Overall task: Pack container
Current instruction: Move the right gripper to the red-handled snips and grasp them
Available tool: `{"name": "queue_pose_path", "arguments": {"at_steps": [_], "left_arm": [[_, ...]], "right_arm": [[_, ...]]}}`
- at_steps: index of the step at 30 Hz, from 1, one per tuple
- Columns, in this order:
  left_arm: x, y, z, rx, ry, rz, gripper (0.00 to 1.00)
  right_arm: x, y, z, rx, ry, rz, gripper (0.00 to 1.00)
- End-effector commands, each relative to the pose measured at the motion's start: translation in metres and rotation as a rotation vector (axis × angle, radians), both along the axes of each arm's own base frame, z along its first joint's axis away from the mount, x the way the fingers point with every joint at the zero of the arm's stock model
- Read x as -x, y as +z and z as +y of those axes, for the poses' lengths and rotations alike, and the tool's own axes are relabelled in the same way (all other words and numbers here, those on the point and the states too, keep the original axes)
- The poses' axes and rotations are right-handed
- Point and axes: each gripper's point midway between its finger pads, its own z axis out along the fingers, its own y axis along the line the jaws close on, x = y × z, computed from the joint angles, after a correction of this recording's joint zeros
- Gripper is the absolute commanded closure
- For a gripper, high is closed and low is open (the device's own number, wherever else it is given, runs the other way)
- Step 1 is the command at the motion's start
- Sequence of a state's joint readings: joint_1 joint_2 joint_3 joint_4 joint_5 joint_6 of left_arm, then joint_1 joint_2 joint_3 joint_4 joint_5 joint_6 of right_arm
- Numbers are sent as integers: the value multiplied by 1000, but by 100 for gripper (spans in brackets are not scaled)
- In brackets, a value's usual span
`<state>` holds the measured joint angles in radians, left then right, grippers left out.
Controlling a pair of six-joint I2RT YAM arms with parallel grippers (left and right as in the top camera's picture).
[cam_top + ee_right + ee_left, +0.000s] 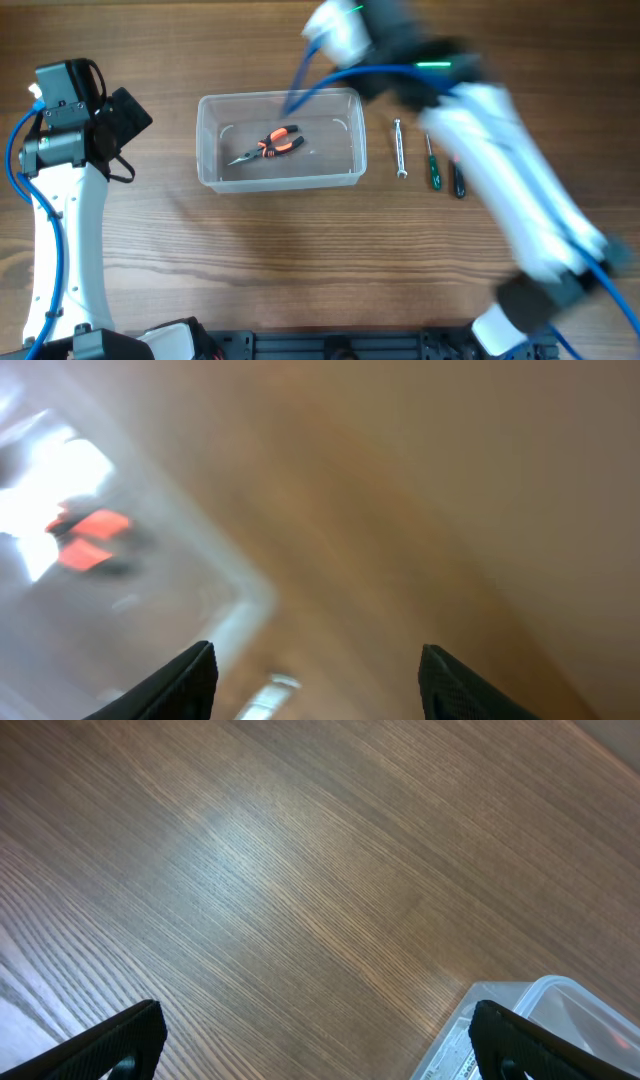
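The clear plastic container [280,140] stands mid-table with orange-handled pliers [268,147] lying inside. In the right wrist view the container [120,590] and pliers [92,538] show blurred at left. A corner of the container [560,1010] shows in the left wrist view. A silver wrench [400,148], a green-handled screwdriver [432,162] and a black-handled screwdriver [457,178] lie right of the container. My right gripper [315,685] is open and empty, above the container's back right corner; a silver tool end [268,695] shows below it. My left gripper [320,1040] is open and empty over bare wood at left.
The right arm [520,200] is blurred and reaches diagonally over the right side of the table, partly covering the tools there. The left arm [60,200] stands at the left edge. The table is brown wood [250,270].
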<state>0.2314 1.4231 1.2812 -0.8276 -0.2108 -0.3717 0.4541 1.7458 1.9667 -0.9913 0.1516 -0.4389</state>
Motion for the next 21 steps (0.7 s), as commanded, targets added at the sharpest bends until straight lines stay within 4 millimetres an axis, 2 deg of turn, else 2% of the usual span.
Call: {"name": "queue_pose_path", "arguments": {"at_steps": [1,3,4,5,7,9,11,12,14,16,18,21], "left_arm": [[0,-2,1,7,4,4,0],[0,-2,1,7,4,4,0],[0,-2,1,7,4,4,0],[0,-2,1,7,4,4,0],[0,-2,1,7,4,4,0],[0,-2,1,7,4,4,0],[0,-2,1,7,4,4,0],[0,-2,1,7,4,4,0],[0,-2,1,7,4,4,0],[0,-2,1,7,4,4,0],[0,-2,1,7,4,4,0],[0,-2,1,7,4,4,0]], "right_arm": [[2,48,-148,-190,-485,-68,28],[8,32,-223,-342,-728,2,24],[13,17,-247,-409,-816,56,24],[17,2,-262,-451,-873,103,24],[30,-44,-289,-548,-992,254,26],[44,-104,-305,-579,-1073,423,30],[58,-153,-307,-568,-1118,559,33],[67,-180,-301,-555,-1103,643,34],[82,-214,-285,-542,-1053,769,41],[94,-242,-271,-493,-1022,839,42],[96,-254,-265,-461,-1009,843,41],[89,-256,-257,-425,-949,820,41]]}}
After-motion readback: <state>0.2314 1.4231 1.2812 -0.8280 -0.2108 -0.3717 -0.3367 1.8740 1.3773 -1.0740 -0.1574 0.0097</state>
